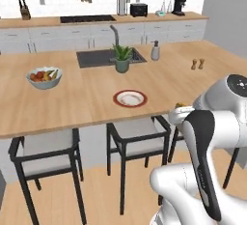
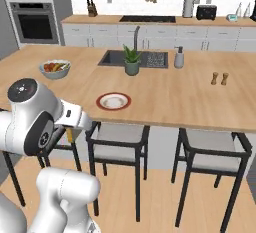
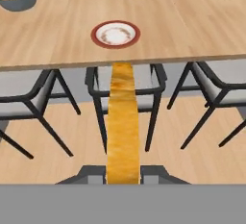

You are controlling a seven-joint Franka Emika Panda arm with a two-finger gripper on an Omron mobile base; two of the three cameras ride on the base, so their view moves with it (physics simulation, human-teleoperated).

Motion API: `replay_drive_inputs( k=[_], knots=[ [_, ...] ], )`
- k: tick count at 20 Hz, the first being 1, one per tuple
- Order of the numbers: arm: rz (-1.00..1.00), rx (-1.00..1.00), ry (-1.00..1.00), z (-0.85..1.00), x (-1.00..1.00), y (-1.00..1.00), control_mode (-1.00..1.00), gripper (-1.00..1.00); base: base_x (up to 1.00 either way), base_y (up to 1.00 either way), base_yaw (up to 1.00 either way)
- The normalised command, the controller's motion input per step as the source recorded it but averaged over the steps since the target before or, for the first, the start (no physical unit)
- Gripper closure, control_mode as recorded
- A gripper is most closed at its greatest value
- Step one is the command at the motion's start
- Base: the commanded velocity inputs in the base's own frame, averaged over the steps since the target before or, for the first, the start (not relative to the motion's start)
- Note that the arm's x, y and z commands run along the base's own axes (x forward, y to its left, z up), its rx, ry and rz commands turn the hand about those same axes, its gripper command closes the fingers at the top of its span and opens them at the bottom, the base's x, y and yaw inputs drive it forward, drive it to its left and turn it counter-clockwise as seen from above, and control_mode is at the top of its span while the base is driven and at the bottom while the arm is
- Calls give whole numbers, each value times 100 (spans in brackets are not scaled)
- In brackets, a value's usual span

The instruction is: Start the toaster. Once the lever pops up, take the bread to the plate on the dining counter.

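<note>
My hand is closed on the bread. The bread sticks out from between my two fingers, edge on, like a long tan strip. It points toward the plate. From the left base view I can just see a bit of the bread next to my white arm.

The plate sits flat on the big wood table, near the front edge. Nothing is on it. I hold the bread out in front of the table, over the floor and the stools, not over the plate.

A bowl of fruit sits on the table to the left. A green plant stands by the dark sink. The black toaster is far back on the other table by the wall.
</note>
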Motion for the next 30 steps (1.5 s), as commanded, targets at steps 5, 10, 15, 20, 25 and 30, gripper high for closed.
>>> replay_drive_inputs(
  k=[5,10,15,20,25,30],
  knots=[
    [0,0,0,0,0,0,100,100,64,50,-22],
    [0,0,0,0,0,0,100,100,25,7,9],
    [0,0,0,0,0,0,100,100,18,0,16],
    [0,0,0,0,0,0,100,100,30,1,15],
    [0,0,0,0,0,0,100,100,63,0,6],
    [0,0,0,0,0,0,100,100,59,0,7]
  ],
)
